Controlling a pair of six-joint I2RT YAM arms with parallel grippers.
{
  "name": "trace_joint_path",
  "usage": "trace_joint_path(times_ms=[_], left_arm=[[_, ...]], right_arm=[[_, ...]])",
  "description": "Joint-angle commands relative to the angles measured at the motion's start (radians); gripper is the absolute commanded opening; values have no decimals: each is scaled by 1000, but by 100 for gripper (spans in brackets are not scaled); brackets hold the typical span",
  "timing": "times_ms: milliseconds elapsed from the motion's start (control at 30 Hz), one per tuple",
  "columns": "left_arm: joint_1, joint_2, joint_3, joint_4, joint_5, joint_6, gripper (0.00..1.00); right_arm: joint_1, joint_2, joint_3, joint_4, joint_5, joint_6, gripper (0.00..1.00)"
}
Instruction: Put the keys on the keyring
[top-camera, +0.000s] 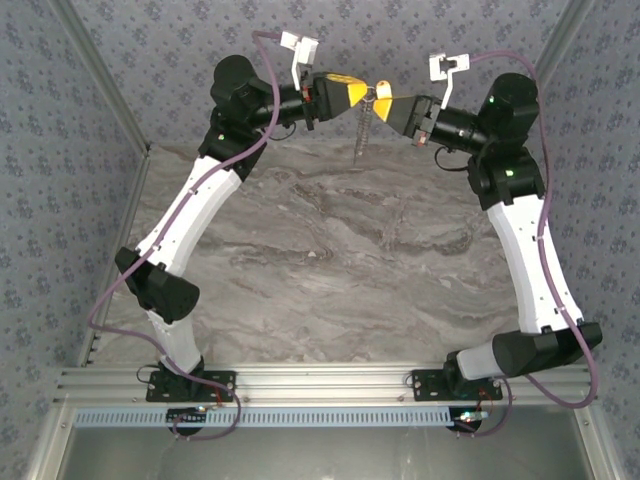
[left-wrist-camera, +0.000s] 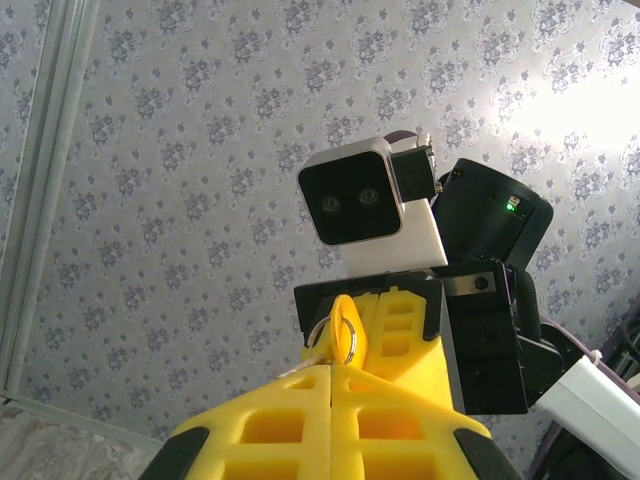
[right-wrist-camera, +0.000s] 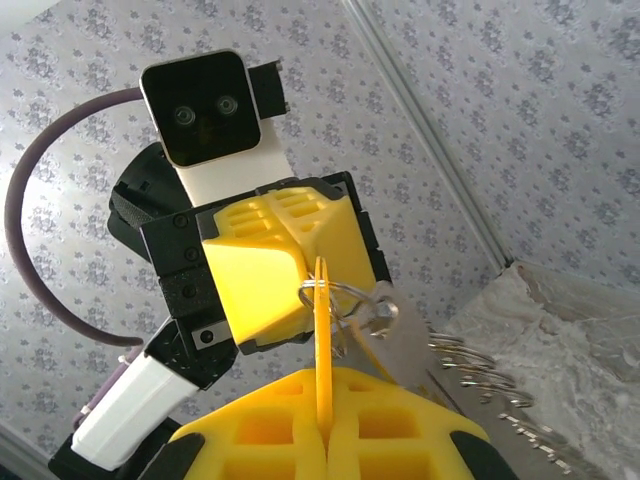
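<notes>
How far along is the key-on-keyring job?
Done: both pieces are picked up and meet in mid-air between the arms. In hand: the left gripper is shut on the keyring at its wire loop, chain hanging free. The right gripper is shut on the yellow key, edge-on at that loop. The loop seems to pass through the key's slot, unconfirmed. Left: finish threading, then release.

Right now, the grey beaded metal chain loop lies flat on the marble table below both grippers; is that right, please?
No: that grey beaded metal chain loop hangs between the left gripper and right gripper, above the marble table; see top external view.
</notes>
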Motion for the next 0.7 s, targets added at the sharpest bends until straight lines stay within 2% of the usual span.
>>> trace_joint_path(times_ms=[0, 333, 667], left_arm=[[-4, -47, 5, 15, 4, 23, 0], [-3, -48, 10, 9, 3, 27, 0], [-9, -46, 9, 10, 5, 23, 0]], right_arm=[[-22, -44, -13, -4, 3, -19, 0], [-41, -61, -22, -18, -3, -24, 0], [-18, -19, 54, -43, -20, -25, 0]])
